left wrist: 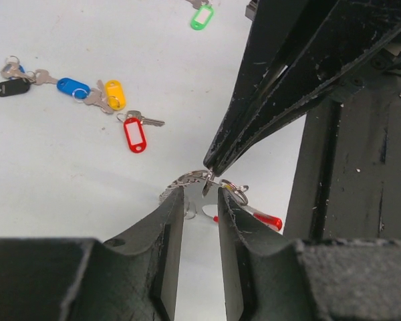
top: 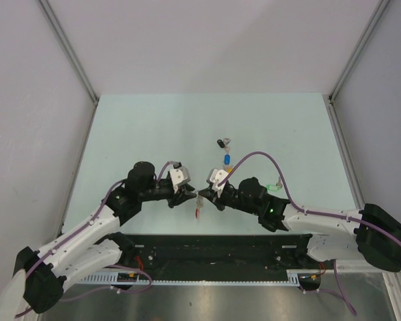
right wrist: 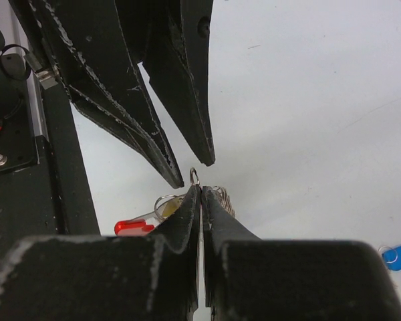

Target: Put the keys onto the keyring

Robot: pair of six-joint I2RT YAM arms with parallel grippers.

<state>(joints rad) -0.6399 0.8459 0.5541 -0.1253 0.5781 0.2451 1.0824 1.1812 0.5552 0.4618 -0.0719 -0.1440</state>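
Note:
My two grippers meet tip to tip at the table's near middle. My right gripper [right wrist: 200, 192] is shut on a thin silvery ring [right wrist: 194, 175] of the keyring [left wrist: 187, 178], whose red band [left wrist: 269, 220] hangs just below. My left gripper [left wrist: 200, 192] stands open, its fingertips either side of that ring and close to the silvery loops. Loose keys lie apart on the table: red tag [left wrist: 134, 134], yellow tag [left wrist: 115, 94], blue tag [left wrist: 73, 87], black tag [left wrist: 12, 87] and green tag [left wrist: 202, 17]. In the top view my grippers are the left [top: 190, 194] and the right [top: 204, 194].
The black base rail [top: 214, 251] runs along the near edge behind both arms. Grey walls enclose the pale table [top: 154, 134] on three sides. The black-tag key [top: 221, 142] and blue-tag key [top: 228, 159] lie just beyond my right wrist, the green-tag key [top: 276, 186] beside my right forearm.

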